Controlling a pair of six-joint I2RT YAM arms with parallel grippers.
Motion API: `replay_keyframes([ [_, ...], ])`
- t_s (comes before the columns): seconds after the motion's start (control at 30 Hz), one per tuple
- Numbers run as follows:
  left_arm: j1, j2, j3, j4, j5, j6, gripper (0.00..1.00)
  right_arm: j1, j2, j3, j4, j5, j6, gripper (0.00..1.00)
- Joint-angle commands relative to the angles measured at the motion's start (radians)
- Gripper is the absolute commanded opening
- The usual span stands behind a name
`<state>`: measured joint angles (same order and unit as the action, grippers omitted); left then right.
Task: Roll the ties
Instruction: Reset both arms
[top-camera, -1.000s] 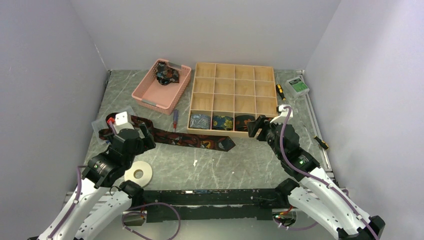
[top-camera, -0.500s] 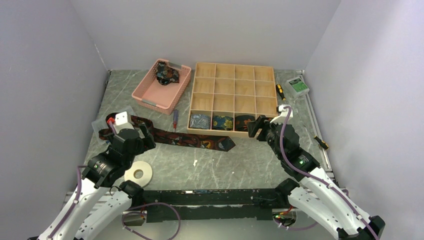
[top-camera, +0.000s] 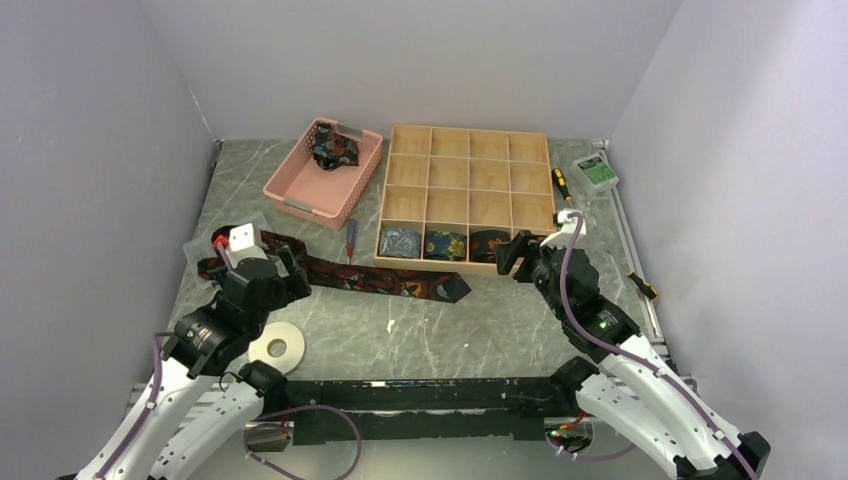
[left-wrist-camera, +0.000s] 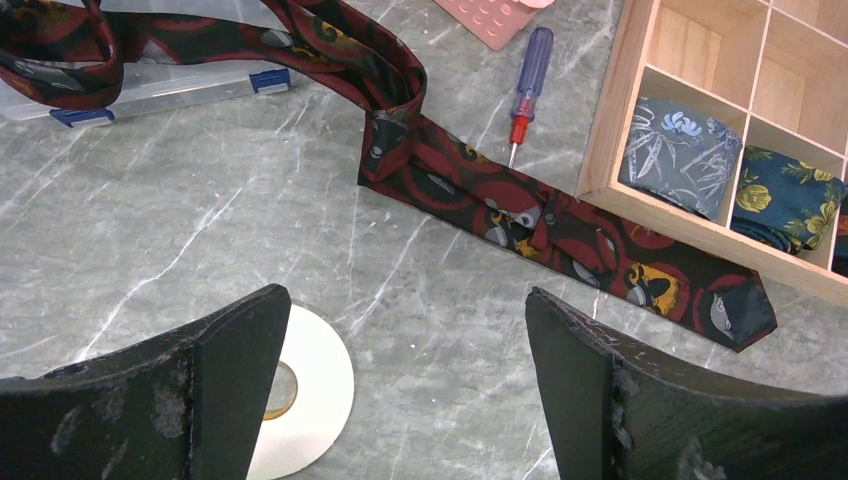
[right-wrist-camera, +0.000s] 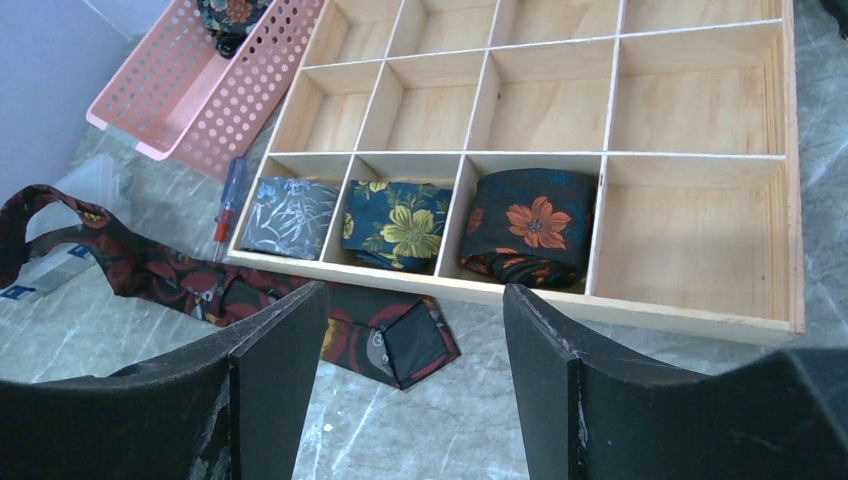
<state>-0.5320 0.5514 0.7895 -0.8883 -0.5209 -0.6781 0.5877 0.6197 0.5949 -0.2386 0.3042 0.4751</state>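
— Maroon, with red and yellow prints: is that the tie not rolled?

— Yes. The maroon tie (left-wrist-camera: 520, 205) lies flat on the grey marbled table (top-camera: 480, 320), just ahead of the left gripper (left-wrist-camera: 405, 330). It runs from a loop ahead and to the left across to its pointed end ahead and to the right.

— And the claw itself?

— Its jaws stand wide, with nothing between them, above the table and short of the fabric. A white ring of tape (left-wrist-camera: 305, 385) lies beside its left finger (left-wrist-camera: 215, 375).

— What else sits near it?

— A purple-handled screwdriver (left-wrist-camera: 528, 80) lies beyond the tie, ahead of the claw. A clear plastic case (left-wrist-camera: 150, 90) sits ahead and to the left, under the tie's loop.

— The right side?

— The right gripper (right-wrist-camera: 415, 310) is also spread apart and holds nothing. Directly ahead of it stands the wooden box (right-wrist-camera: 690, 312). Three rolled ties lie in the near row: a grey-blue one (right-wrist-camera: 288, 218), a navy one with yellow flowers (right-wrist-camera: 400, 228) and a black one with an orange flower (right-wrist-camera: 532, 228). The last lies straight ahead of the claw, the others ahead and to the left.

— Does the flat tie reach that far?

— Its tip lies just ahead of the right claw, close against the box's near wall.

— And further off?

— A pink basket (right-wrist-camera: 180, 110), far ahead and to the left, holds another bundled tie (top-camera: 333, 150).
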Motion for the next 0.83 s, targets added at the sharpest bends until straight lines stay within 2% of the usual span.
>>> replay_keyframes([
  [0.0,-0.003,-0.008,0.017,0.009,-0.003,-0.024,0.94,-0.002,-0.015,0.013,0.003,0.030,0.025,0.70],
  [0.2,-0.003,-0.009,0.016,0.009,0.002,-0.026,0.94,-0.002,0.047,0.052,-0.062,0.218,0.177,0.73],
  [0.33,-0.003,-0.007,0.017,0.007,0.004,-0.029,0.94,-0.001,0.134,0.118,-0.144,0.273,0.260,0.73],
  [0.47,-0.003,-0.009,0.017,0.007,0.002,-0.028,0.94,-0.002,0.184,0.148,-0.171,0.263,0.257,0.72],
  [0.63,-0.003,-0.008,0.016,0.009,0.002,-0.026,0.94,-0.002,0.128,0.106,-0.103,0.225,0.212,0.72],
  [0.7,-0.003,-0.006,0.016,0.010,0.002,-0.026,0.94,-0.002,0.086,0.071,-0.046,0.171,0.154,0.65],
  [0.73,-0.003,-0.005,0.016,0.011,0.003,-0.026,0.94,-0.002,0.056,0.059,-0.028,0.163,0.135,0.65],
  [0.8,-0.003,-0.003,0.017,0.009,0.004,-0.026,0.94,-0.002,0.018,0.054,-0.026,0.163,0.117,0.72],
])
